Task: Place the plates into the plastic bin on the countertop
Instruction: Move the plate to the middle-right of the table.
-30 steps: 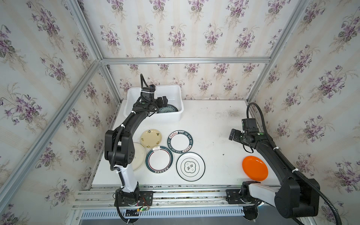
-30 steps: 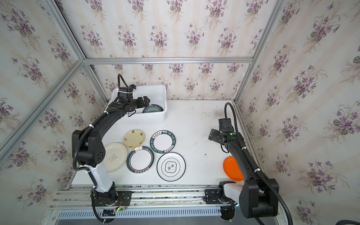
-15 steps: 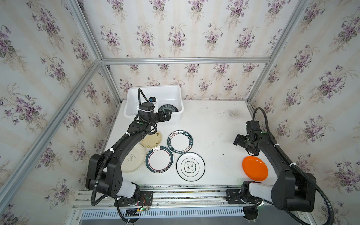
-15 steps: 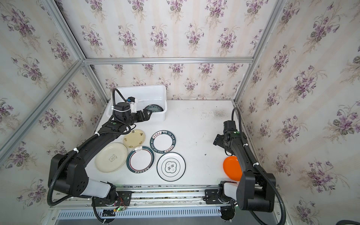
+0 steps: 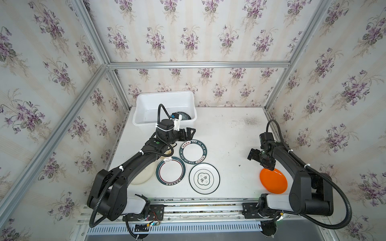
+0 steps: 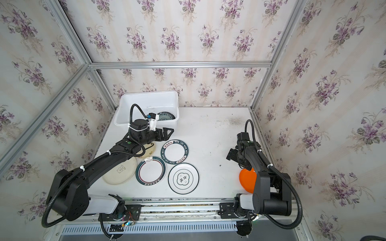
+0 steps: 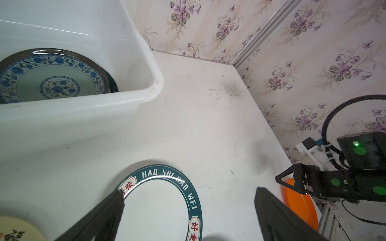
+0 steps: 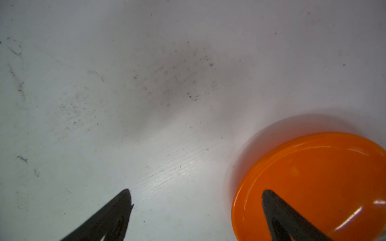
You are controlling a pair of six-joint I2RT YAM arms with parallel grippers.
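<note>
The white plastic bin (image 5: pixel 146 108) stands at the countertop's (image 5: pixel 227 133) back left and holds a blue-patterned plate (image 7: pixel 50 83) lying on a dark one. My left gripper (image 5: pixel 191 133) hovers open and empty just in front of the bin, above the far rim of the green-lettered plate (image 5: pixel 193 152). Three plates lie nearer the front: a green-rimmed plate (image 5: pixel 171 173), a black-rimmed white plate (image 5: pixel 204 178) and a large cream plate (image 6: pixel 120 171). A small cream plate (image 6: pixel 149 150) is half under my left arm. My right gripper (image 8: pixel 196 192) is open, with one finger over the orange plate's (image 8: pixel 313 177) edge.
Aluminium frame rails (image 5: pixel 198 64) and flowered wallpaper panels close in the back and both sides. A metal rail with both arm bases (image 5: pixel 198 208) runs along the front edge. Dark scuffs (image 5: pixel 249 121) mark the countertop at the back right.
My left gripper has pulled back out of the bin toward the front and now hangs by the lettered plate. My right gripper has moved forward to the orange plate.
</note>
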